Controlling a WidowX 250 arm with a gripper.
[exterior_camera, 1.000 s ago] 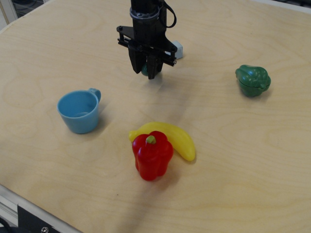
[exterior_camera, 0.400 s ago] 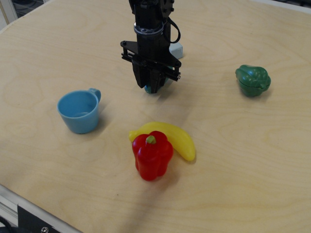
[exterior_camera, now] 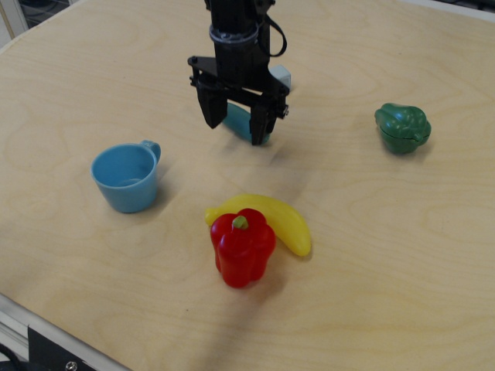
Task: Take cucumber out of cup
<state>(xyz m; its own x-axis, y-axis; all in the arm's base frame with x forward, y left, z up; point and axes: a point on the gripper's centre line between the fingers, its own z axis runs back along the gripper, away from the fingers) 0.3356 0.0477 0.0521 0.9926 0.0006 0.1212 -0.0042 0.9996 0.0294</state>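
The cucumber [exterior_camera: 240, 122], a small teal-green oblong toy, lies on the wooden table between the two black fingers of my gripper [exterior_camera: 234, 126]. The gripper is open, its fingers spread to either side of the cucumber, and the cucumber rests free on the table. The light blue cup [exterior_camera: 126, 177] with its small loop handle stands upright to the lower left of the gripper, well apart from it, and looks empty.
A yellow banana [exterior_camera: 271, 218] and a red pepper [exterior_camera: 242, 246] lie in front of the gripper. A lumpy green vegetable [exterior_camera: 402, 127] sits at the right. A small grey-white block [exterior_camera: 280, 76] lies just behind the arm. The table's front edge runs along the lower left.
The gripper came down toward the table with the cucumber held between shut fingers, then opened. The cucumber now lies on the table between the spread fingers.
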